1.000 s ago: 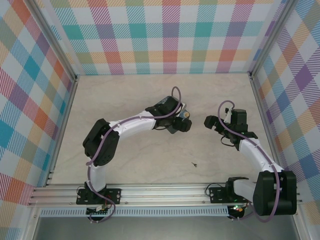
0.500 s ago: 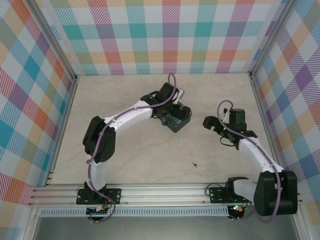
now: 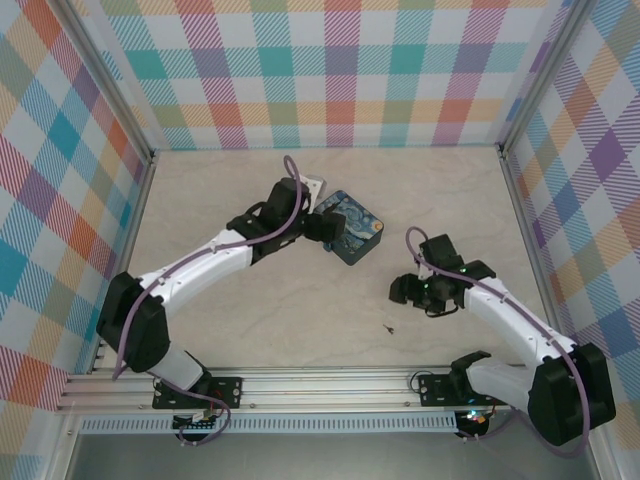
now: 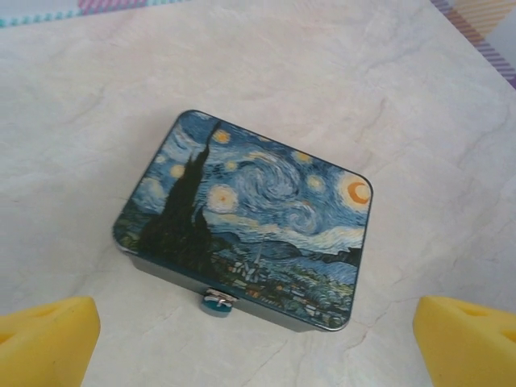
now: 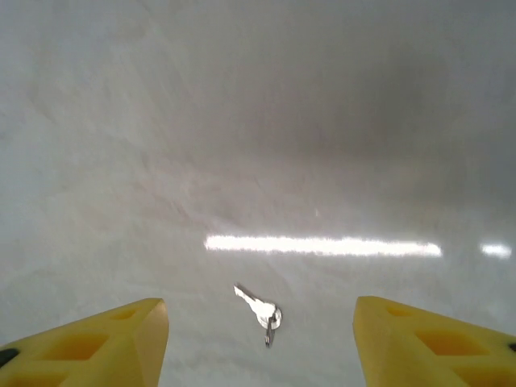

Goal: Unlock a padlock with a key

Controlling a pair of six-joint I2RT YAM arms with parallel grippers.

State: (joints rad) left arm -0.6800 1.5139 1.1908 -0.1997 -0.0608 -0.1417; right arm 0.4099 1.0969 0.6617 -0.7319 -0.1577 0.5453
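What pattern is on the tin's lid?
A blue starry-night painting on the tin, clearest from the left wrist.

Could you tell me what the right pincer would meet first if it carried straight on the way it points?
Probably the key, lying on the table just ahead of the right pincer, though depth is unclear.
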